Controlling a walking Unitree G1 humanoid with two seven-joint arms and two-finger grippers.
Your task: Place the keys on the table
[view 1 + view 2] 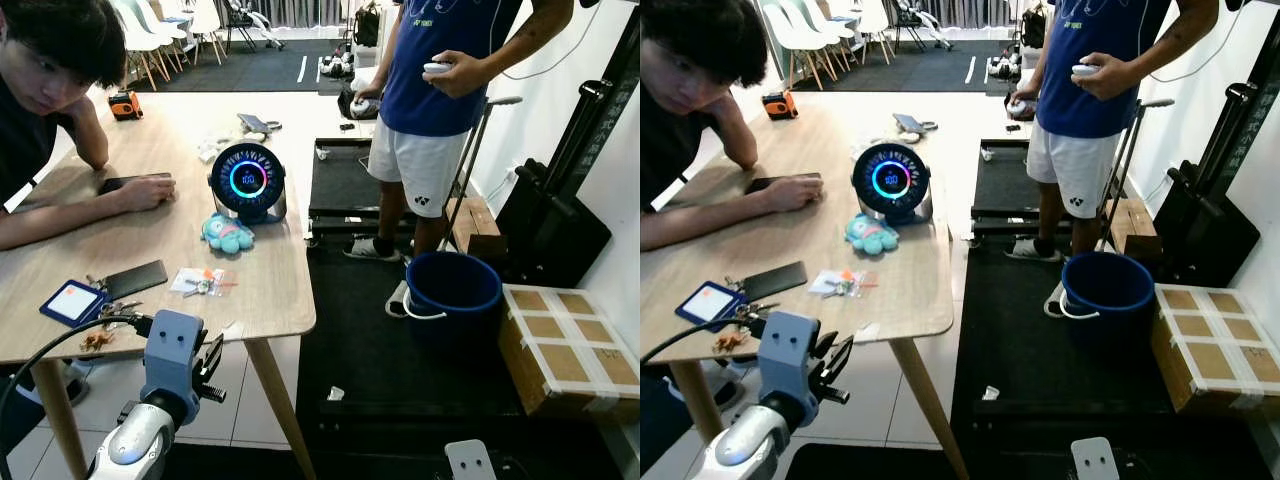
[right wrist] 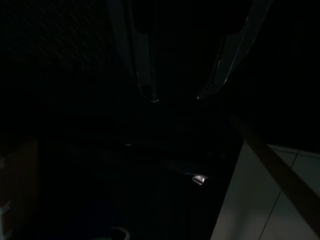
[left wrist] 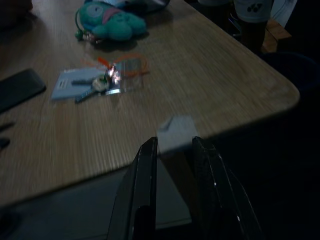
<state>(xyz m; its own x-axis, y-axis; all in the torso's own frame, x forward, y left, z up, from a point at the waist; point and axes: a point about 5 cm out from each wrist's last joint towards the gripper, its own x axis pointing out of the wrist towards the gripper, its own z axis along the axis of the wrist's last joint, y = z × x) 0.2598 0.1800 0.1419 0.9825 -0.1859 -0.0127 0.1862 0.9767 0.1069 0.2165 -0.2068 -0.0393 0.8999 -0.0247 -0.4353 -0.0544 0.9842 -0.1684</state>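
Observation:
A small bunch of keys (image 1: 202, 285) lies on the wooden table (image 1: 270, 300) near its front edge, on a clear packet with orange bits; the left wrist view has the keys (image 3: 95, 86) past a white paper scrap. My left gripper (image 1: 212, 362) hangs just below and in front of the table edge, its fingers (image 3: 147, 165) slightly apart and open, holding nothing. In the dark right wrist view, my right gripper (image 2: 175, 97) is open over a black floor.
On the table: a round lit clock (image 1: 247, 180), a teal plush (image 1: 227, 233), a black phone (image 1: 135, 279), a blue card (image 1: 72, 301). A seated person (image 1: 50, 60) leans on it at left. To the right are a standing person (image 1: 430, 100), a blue bucket (image 1: 453, 290) and a box (image 1: 565, 345).

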